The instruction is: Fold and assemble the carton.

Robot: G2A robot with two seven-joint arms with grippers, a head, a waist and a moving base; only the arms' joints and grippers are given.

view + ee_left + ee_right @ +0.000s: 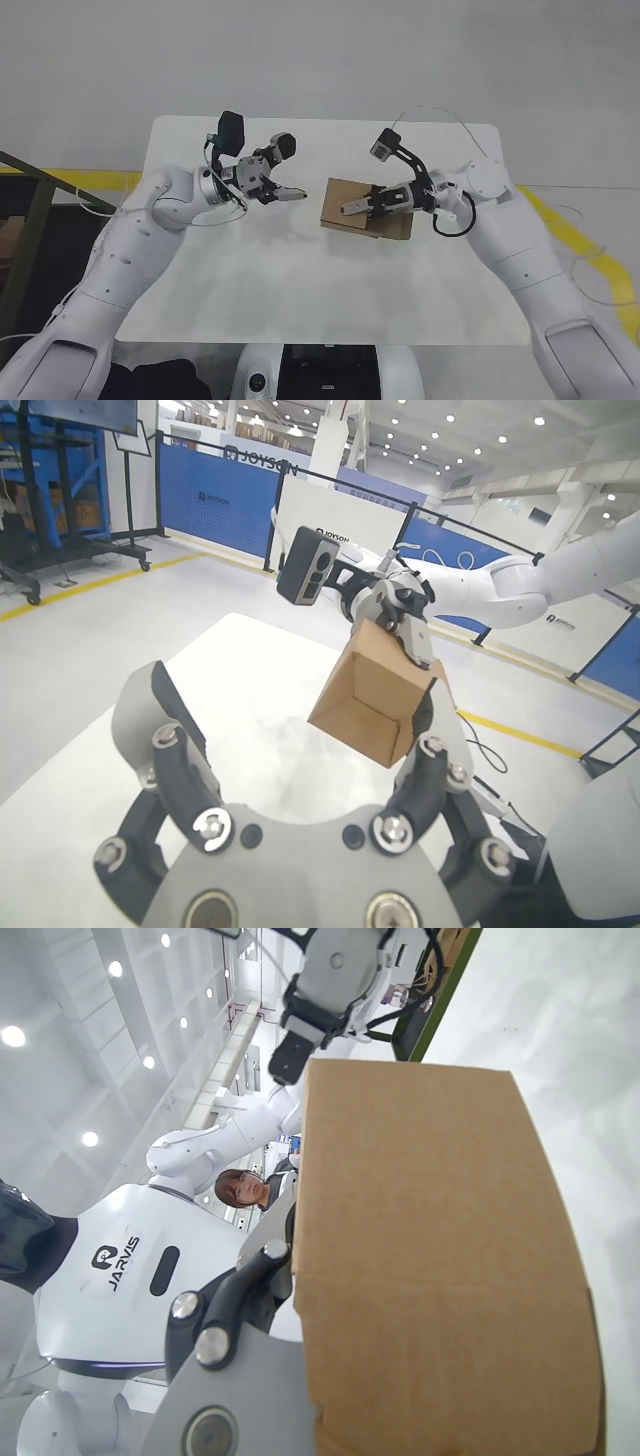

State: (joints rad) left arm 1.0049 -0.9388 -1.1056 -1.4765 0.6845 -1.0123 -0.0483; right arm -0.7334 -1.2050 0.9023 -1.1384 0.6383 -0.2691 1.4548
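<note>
**Cardboard carton held up as the second arm lines up on its open end**

The brown carton hangs at about 3 o'clock from the middle of the white table. It is pinched by the right gripper, with one finger lying across its upper panel and the wall clamped beneath. From the left wrist view it looks raised off the tabletop, its open mouth turned toward the left gripper. That gripper waits at the carton's 9 o'clock, fingers spread wide, empty and apart from the cardboard.

The left arm comes in from the table's 8 o'clock corner, elbow bent and wrist aimed toward 3 o'clock. The right arm enters from 4 o'clock, forearm slanting toward 10 o'clock and wrist pointing at 9 o'clock.

The step in hand appears to be working the open end. It should go best if the right pinch holds firm while the left gripper approaches square to the mouth and meets the edge near a crease rather than mid-panel. A hard or off-centre push could twist the carton in the pinch or dent a wall.
</note>
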